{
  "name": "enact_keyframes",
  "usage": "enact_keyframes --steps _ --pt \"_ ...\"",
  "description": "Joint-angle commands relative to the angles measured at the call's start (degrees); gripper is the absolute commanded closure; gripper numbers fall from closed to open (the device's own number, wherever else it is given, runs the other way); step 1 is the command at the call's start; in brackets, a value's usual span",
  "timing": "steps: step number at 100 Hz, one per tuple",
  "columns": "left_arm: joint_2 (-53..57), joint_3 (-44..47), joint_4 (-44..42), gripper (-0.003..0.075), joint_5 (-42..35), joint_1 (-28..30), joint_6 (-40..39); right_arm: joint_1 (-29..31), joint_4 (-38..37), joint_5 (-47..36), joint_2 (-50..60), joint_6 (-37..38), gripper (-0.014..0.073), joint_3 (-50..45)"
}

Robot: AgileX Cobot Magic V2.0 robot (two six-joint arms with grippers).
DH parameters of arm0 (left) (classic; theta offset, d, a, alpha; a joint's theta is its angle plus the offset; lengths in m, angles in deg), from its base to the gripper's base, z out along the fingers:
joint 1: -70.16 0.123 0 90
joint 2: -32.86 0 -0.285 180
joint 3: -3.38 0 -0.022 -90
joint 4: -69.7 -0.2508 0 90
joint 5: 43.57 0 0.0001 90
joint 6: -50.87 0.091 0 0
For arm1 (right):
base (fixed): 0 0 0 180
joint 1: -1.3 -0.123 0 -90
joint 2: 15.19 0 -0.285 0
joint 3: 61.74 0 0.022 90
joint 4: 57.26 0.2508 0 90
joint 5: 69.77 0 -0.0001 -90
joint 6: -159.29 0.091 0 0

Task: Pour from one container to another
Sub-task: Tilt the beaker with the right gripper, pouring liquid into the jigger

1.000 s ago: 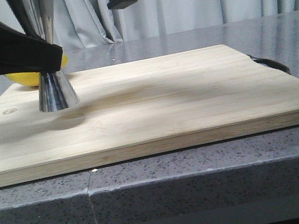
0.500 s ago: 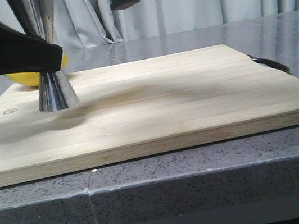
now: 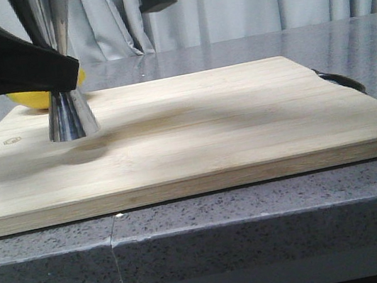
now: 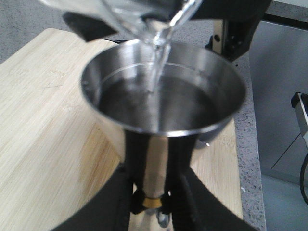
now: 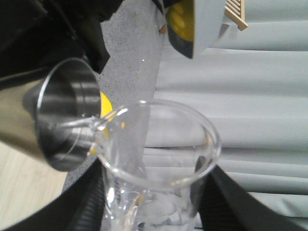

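Glass beaker (image 5: 159,163) in right end effector (image 5: 154,202), tipped over steel jigger (image 4: 161,103) clamped by left end effector (image 4: 151,204).

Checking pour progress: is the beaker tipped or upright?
Tipped: the beaker leans lip-first over the jigger, a thin stream falling in.

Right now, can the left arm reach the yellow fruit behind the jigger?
Probably not: the left gripper is shut on the jigger, which is held just above the board, and the yellow fruit lies behind it.
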Motion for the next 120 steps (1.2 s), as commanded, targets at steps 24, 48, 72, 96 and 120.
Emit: enact_keyframes --steps 24,48,72,96,120 --pt "2.3 -1.68 4.09 0.0739 5.43 -0.42 -0.35 -0.13 -1.21 -1.95 2.88 -0.2 0.0417 1.72" --pt "2.3 -1.68 4.09 0.0739 5.43 -0.42 -0.35 -0.13 -1.36 -1.82 2.88 -0.2 0.0417 1.72" --pt "2.3 -1.68 4.09 0.0739 5.43 -0.42 -0.35 -0.13 -1.36 -1.72 2.88 -0.2 0.0417 1.72" --pt "2.3 -1.68 4.09 0.0739 5.43 -0.42 -0.35 -0.13 -0.34 -1.72 2.88 0.08 0.0417 1.72" --pt "2.3 -1.68 4.09 0.074 5.43 -0.42 -0.35 -0.13 7.97 -2.33 2.88 0.96 0.0417 1.72"
